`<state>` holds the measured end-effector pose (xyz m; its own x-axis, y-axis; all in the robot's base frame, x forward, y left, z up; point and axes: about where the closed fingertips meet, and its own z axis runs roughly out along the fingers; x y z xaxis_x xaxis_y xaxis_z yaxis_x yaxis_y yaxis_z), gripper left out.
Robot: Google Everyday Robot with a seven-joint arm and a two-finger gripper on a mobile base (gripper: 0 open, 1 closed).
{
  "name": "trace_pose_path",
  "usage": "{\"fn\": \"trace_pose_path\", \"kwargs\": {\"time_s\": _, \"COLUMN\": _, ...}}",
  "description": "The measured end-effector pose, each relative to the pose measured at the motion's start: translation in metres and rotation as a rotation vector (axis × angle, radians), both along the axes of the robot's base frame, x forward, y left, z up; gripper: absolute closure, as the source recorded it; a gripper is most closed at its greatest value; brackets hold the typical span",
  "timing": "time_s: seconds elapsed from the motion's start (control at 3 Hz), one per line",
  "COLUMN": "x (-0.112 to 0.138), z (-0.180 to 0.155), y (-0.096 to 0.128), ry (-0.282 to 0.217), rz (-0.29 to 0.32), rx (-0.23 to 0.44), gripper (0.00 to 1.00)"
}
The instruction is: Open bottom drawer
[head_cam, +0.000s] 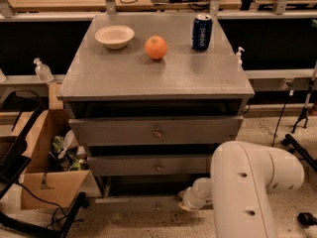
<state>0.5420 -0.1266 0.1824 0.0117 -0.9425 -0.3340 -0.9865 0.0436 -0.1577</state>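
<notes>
**Operator:** Where was my gripper in the camera view?

**Spotter:** Your gripper [189, 202] sat low in the frame, just right of centre, right up against the right-hand end of the bottom drawer [133, 203]. Your white arm [255, 182] filled the lower right corner and hid most of the wrist.

**Operator:** Did it have hold of anything?

**Spotter:** I couldn't tell you. The end of the gripper was tucked against the drawer front, so you had no way to read whether it was open, closed or gripping.

**Operator:** And the drawer itself?

**Spotter:** It showed as a narrow grey strip at the foot of the grey cabinet [158, 78], with a dark gap between it and the middle drawer [129, 165]. Its small round knob [157, 208] lay just left of your gripper, apart from it. How far the drawer stood out, I couldn't tell you.

**Operator:** What else was around it?

**Spotter:** The top drawer [119, 131] sat above those two. On the cabinet top you had a white bowl [114, 36] at the upper left, an orange [156, 47] just beside it towards the centre, and an upright blue soda can [201, 32] further right. At the lower left of the frame an open cardboard box [47, 185] stood on the speckled floor [148, 227] beside the cabinet, with clutter inside it.
</notes>
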Motion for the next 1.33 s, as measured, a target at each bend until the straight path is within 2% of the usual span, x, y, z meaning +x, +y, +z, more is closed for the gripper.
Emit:
{"fn": "trace_pose_path", "kwargs": {"time_s": 1.0, "x": -0.0001, "z": -0.0001, "y": 0.0000, "ry": 0.000, "rz": 0.000, "rx": 0.000, "gripper": 0.30}}
{"fn": "trace_pose_path", "kwargs": {"time_s": 1.33, "x": -0.0021, "z": -0.0019, "y": 0.0015, "ry": 0.004, "rz": 0.002, "rx": 0.001, "gripper": 0.00}}
